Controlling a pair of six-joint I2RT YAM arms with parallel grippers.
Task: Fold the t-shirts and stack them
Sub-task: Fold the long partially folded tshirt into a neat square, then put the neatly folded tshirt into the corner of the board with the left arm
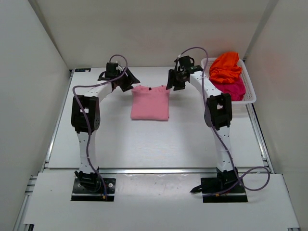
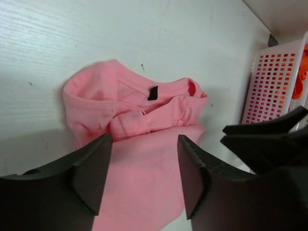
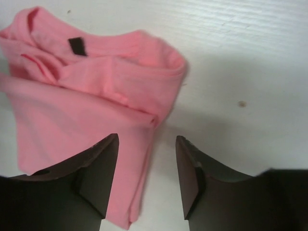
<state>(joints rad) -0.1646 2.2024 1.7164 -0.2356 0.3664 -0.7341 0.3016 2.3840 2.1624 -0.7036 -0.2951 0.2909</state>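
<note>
We see the pink t-shirt (image 1: 149,102) folded, left gripper (image 2: 143,163) and right gripper (image 3: 147,161) open and empty, orange t-shirt (image 1: 225,67) and magenta t-shirt (image 1: 233,89) crumpled at two o'clock.

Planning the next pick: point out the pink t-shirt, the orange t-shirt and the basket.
pink t-shirt (image 1: 150,103): top view, folded body's middle
orange t-shirt (image 1: 225,67): top view, crumpled heap's middle
white mesh basket (image 1: 243,102): top view, near wall

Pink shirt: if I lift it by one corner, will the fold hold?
Probably not: the pink shirt looks soft, with loose creases at the collar, so it would likely droop and unfold. Pushed, it would probably bunch rather than slide whole.
</note>
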